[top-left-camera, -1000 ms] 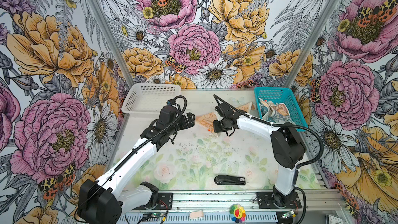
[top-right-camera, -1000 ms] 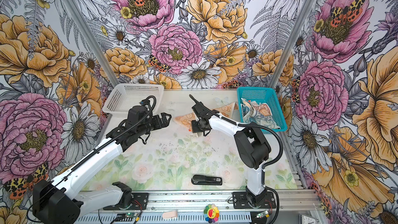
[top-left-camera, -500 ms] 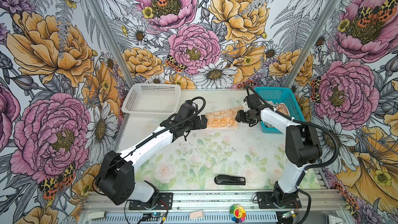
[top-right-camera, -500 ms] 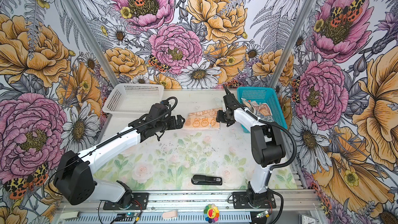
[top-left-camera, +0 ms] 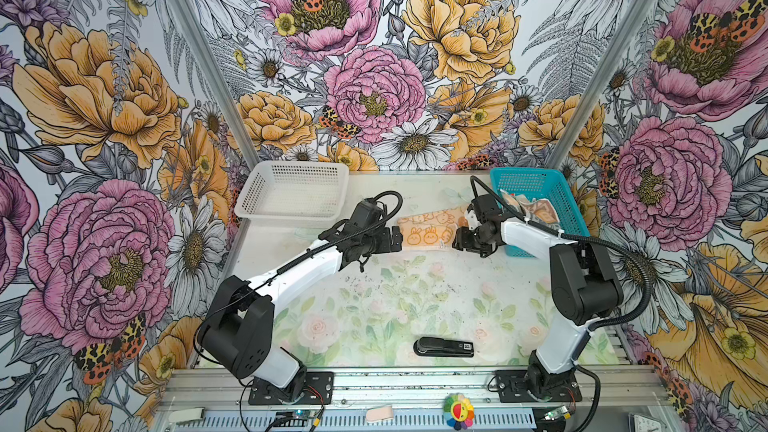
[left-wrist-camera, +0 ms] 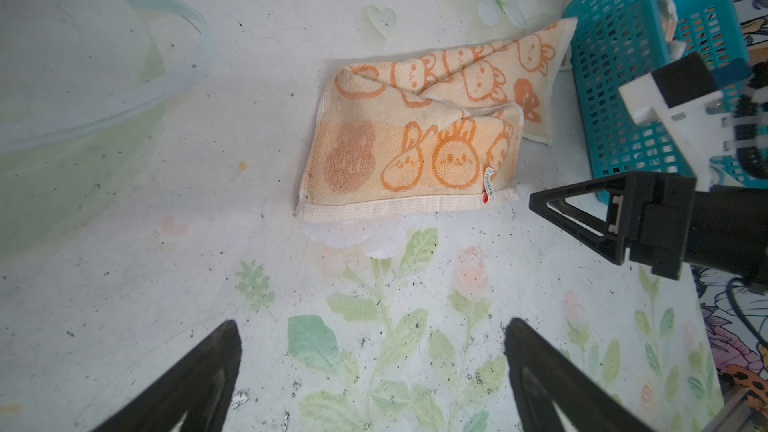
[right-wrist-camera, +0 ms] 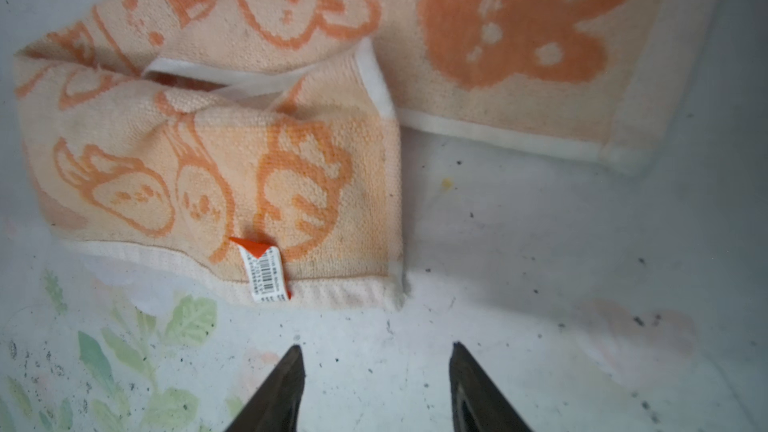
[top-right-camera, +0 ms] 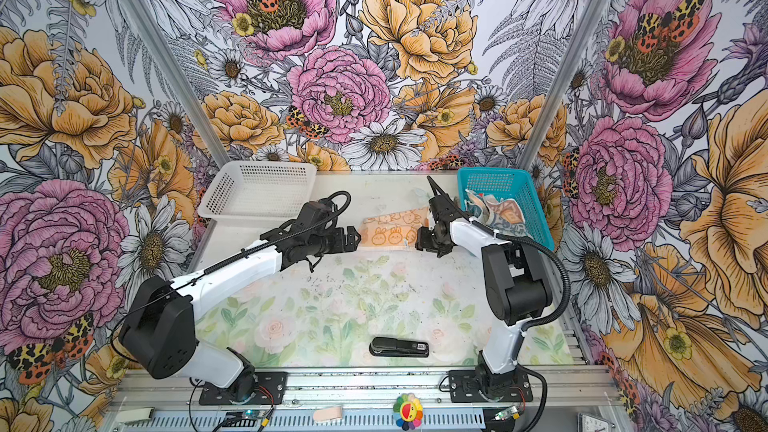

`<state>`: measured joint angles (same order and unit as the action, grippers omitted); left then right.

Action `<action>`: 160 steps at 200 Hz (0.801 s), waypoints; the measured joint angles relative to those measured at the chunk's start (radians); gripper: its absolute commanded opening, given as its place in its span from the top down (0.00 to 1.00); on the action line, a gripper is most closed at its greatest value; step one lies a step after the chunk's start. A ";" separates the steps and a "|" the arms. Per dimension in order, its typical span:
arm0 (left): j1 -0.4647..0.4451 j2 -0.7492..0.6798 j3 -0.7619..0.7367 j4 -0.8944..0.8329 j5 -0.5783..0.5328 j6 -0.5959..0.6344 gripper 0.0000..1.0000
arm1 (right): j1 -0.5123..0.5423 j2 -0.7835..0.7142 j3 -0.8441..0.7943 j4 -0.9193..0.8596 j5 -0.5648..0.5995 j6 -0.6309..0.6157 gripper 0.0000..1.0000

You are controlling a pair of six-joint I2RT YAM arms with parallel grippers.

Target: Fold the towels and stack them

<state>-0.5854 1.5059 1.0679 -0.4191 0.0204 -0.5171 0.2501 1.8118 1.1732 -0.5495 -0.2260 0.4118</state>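
An orange bunny towel [top-left-camera: 428, 229] lies loosely folded on the desk [top-left-camera: 374, 301], far of centre and just left of the teal basket [top-left-camera: 524, 184]. One layer is doubled over another. Its white hem runs along the near edge, and a small barcode label [right-wrist-camera: 266, 274] sticks up from that hem towards the right end. Its far right corner reaches up beside the basket's wall.

The left hand [top-left-camera: 397, 238] hovers well above the desk by the towel's left end, its jaws spread as wide as they go and gripping nothing. The right hand [top-left-camera: 457, 241] sits at the towel's right end, between cloth and basket. Its jaws are parted about halfway over bare desk, just short of the hem, with nothing between them.

More towels [top-left-camera: 536, 211] are heaped crumpled inside the teal basket. A white basket [top-left-camera: 291, 193] stands far left, and a black stapler [top-left-camera: 444, 346] lies near the front edge, well apart from the cloth.
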 measured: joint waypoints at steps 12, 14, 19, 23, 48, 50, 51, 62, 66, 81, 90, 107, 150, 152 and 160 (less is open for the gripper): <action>0.000 0.000 0.000 0.001 0.000 0.000 0.01 | 0.005 0.013 0.000 0.007 0.002 0.004 0.47; 0.000 0.000 0.000 0.001 0.000 0.000 0.01 | 0.006 0.016 0.000 0.008 0.003 0.003 0.48; 0.000 0.000 0.000 0.000 0.000 0.000 0.01 | 0.010 0.020 0.000 0.010 0.005 0.005 0.49; 0.000 0.000 0.000 0.000 0.000 0.000 0.01 | 0.013 0.025 0.000 0.010 0.005 0.006 0.49; 0.000 0.000 0.000 0.000 0.002 0.000 0.01 | 0.032 0.050 0.000 0.014 0.013 0.011 0.54; 0.000 0.000 0.000 0.000 0.002 0.000 0.01 | 0.034 0.051 0.000 0.014 0.015 0.010 0.54; 0.000 0.000 0.000 0.000 0.002 0.000 0.01 | 0.034 0.052 0.000 0.014 0.015 0.011 0.54; 0.000 0.002 0.000 0.001 0.004 0.000 0.01 | 0.040 0.062 0.001 0.017 0.019 0.013 0.56; 0.000 0.002 0.000 0.001 0.005 0.000 0.01 | 0.042 0.062 0.003 0.019 0.021 0.014 0.57; -0.001 0.003 0.000 0.001 0.009 0.000 0.01 | 0.048 0.069 0.008 0.025 0.032 0.014 0.59; -0.002 0.005 0.000 0.001 0.012 0.000 0.01 | 0.052 0.071 0.010 0.030 0.042 0.014 0.59; -0.003 0.009 0.000 0.000 0.015 0.000 0.01 | 0.055 0.078 0.017 0.033 0.061 0.015 0.61; -0.006 0.009 0.000 0.001 0.016 0.000 0.01 | 0.065 0.097 0.037 0.045 0.114 0.017 0.61; -0.006 0.009 0.000 0.001 0.016 0.000 0.01 | 0.065 0.097 0.037 0.047 0.117 0.017 0.60; -0.008 0.009 0.000 0.000 0.016 0.000 0.01 | 0.066 0.100 0.041 0.047 0.122 0.018 0.59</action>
<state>-0.5938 1.5150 1.0679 -0.4187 0.0360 -0.5167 0.3164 1.9118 1.2144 -0.5022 -0.1036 0.4294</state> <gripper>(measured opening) 0.990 0.393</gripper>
